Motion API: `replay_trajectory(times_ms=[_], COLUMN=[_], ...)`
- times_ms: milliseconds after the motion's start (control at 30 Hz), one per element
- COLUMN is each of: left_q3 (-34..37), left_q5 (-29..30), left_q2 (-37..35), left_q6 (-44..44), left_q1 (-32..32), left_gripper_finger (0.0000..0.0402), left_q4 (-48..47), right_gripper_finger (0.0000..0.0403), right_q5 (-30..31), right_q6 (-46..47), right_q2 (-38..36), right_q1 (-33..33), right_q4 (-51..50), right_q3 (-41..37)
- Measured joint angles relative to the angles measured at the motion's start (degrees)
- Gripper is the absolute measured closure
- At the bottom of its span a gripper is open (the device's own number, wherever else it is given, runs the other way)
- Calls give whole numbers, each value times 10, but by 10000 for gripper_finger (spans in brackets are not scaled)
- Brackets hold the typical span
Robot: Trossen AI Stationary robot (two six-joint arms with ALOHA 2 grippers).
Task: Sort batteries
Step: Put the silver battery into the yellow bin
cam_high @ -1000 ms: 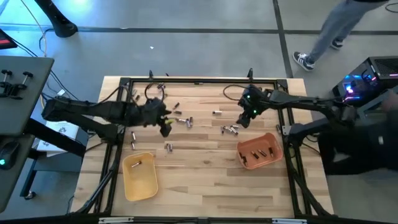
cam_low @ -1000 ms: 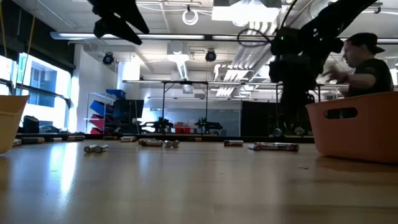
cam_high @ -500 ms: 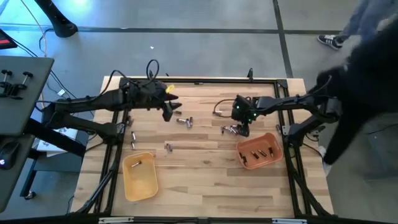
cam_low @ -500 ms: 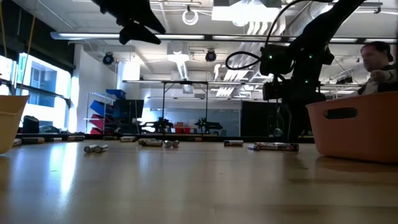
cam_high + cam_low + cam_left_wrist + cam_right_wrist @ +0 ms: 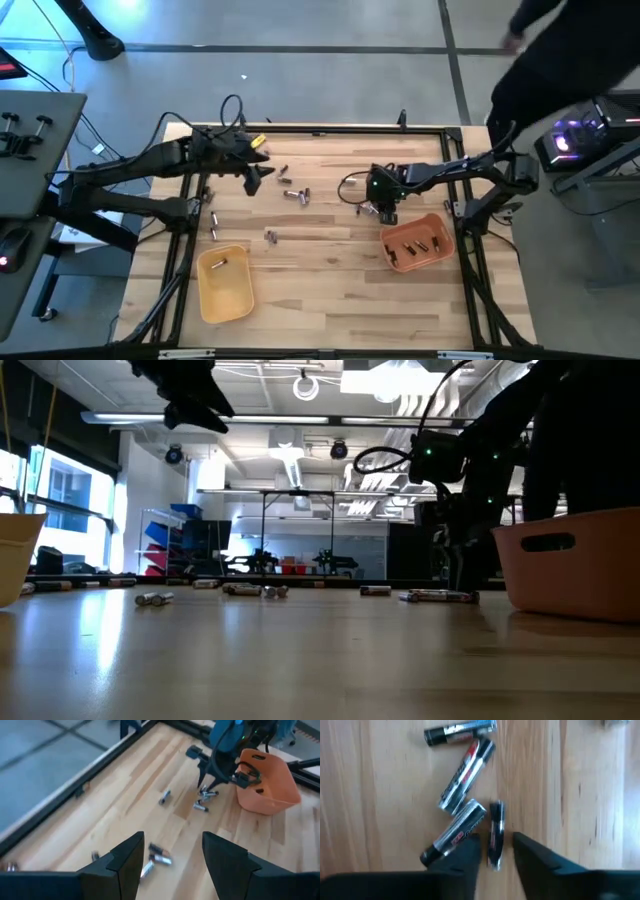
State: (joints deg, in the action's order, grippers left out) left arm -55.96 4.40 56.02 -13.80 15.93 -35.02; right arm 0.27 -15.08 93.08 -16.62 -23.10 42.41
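Straddling small battery, right gripper spread; cluster of batteries just beside.

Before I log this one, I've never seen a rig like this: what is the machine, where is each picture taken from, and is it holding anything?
Two dark robot arms work at a wooden table. One picture looks straight down, one looks level across the tabletop, and one comes from each arm's wrist.

Small batteries lie loose on the wood, such as a pair near the middle. A yellow tray holds one cell; an orange tray holds several.

The left gripper hangs open above the table, holding nothing; its wrist view shows two spread fingers with a few loose batteries on the wood below, between them.

The right gripper is down beside the orange tray, over a cluster of four batteries. Its wrist view shows the fingers open, astride one thin dark battery, not yet closed on it.

A person stands beyond the table's far right corner.
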Motion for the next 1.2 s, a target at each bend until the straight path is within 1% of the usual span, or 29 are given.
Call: replay_trajectory(times_ms=[100,167,267,333,433,500,600,700,767,833,933,1033,1133,1200], left_q3=[0,0,0,0,0,0,0,0,0,0,0,0,0,0], left_q5=[5,7,10,10,23,50,122,173,183,188,189,190,190,189], left_q2=[-30,-51,-77,-89,-104,-111,-119,-123,-128,-132,-140,-153,-174,-191], left_q6=[-45,-87,-164,-208,-234,-236,-248,-275,-265,-237,-168,-91,-46,-15], left_q1=[-9,-18,-37,-59,-101,-131,-166,-186,-193,-195,-195,-195,-195,-195], left_gripper_finger=[211,211,211,211,211,211,211,211,211,211,211,211,211,211], left_q4=[-56,-93,-150,-177,-193,-193,-225,-254,-252,-241,-232,-213,-161,-114], right_gripper_finger=[371,388,387,395,397,399,400,400,401,401,402,402,402,402], right_q5=[5,7,5,-1,-7,-24,-65,-78,-85,-95,-100,-98,-85,-68], right_q6=[-12,-9,26,33,28,12,-17,-42,-28,20,110,193,251,282], right_q2=[2,3,1,-9,-30,-38,-32,-16,10,43,99,174,250,302], right_q1=[0,0,-1,-2,-2,-2,7,32,52,74,113,153,191,211], right_q4=[16,19,-4,-29,-38,-36,-43,-20,-18,-4,41,80,105,104], right_q3=[0,0,15,30,65,98,150,211,250,289,347,415,513,588])
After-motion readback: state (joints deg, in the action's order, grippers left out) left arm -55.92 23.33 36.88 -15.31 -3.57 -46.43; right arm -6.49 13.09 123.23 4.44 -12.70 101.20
